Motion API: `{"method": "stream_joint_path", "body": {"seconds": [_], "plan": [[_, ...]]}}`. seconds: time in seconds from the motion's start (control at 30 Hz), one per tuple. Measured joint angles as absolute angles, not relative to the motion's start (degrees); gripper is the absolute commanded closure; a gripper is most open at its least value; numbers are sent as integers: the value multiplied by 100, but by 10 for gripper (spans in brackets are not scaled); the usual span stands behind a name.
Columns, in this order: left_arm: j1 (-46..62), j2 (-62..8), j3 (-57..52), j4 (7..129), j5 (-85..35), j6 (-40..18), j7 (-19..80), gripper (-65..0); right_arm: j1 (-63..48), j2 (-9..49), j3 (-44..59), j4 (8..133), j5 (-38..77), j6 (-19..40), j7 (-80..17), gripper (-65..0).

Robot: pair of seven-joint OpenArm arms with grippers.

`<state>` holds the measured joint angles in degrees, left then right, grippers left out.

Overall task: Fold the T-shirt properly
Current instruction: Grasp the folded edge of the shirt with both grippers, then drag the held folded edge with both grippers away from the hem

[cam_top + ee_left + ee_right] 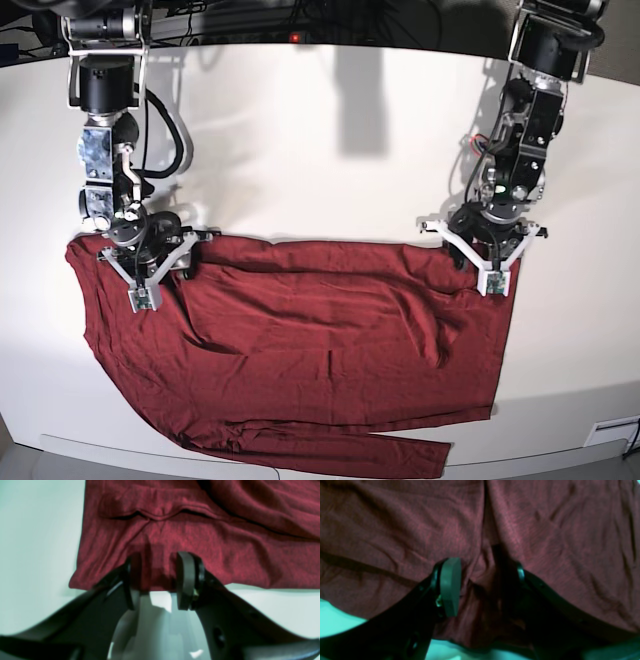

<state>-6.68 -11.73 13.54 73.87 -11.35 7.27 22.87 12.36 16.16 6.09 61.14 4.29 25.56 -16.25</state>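
Observation:
The maroon T-shirt lies spread and wrinkled on the white table, with one long sleeve along the near edge. My left gripper stands over the shirt's far right corner. In the left wrist view its jaws are open, straddling the edge of the T-shirt. My right gripper is at the far left corner. Its jaws are also apart, pressed into the T-shirt, with a bunched crease between them.
The table's near edge runs just below the sleeve, and a small white box sits at the lower right. Bare table lies left of the shirt in the left wrist view. Both arm bases stand at the far side.

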Motion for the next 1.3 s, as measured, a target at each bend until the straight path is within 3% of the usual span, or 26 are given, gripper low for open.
{"method": "stream_joint_path", "body": {"seconds": [0.4, 0.63, 0.93, 1.3], "plan": [[-652, -1190, 1354, 7387, -1081, 701, 2397, -225, 1048, 1616, 609, 6112, 169, 2558, -1544, -280], [-770, -1190, 1354, 7347, -965, 701, 1815, -225, 1046, 1616, 609, 6117, 322, 2556, -1592, -280], [-1570, -810, 1343, 5546, -906, 703, 1588, -225, 1050, 1616, 620, 6117, 340, 2561, -1715, -280], [-1066, -801, 1321, 5610, -301, 725, 1035, -225, 832, 1859, 622, 6167, 364, 2860, -1669, -280]]}}
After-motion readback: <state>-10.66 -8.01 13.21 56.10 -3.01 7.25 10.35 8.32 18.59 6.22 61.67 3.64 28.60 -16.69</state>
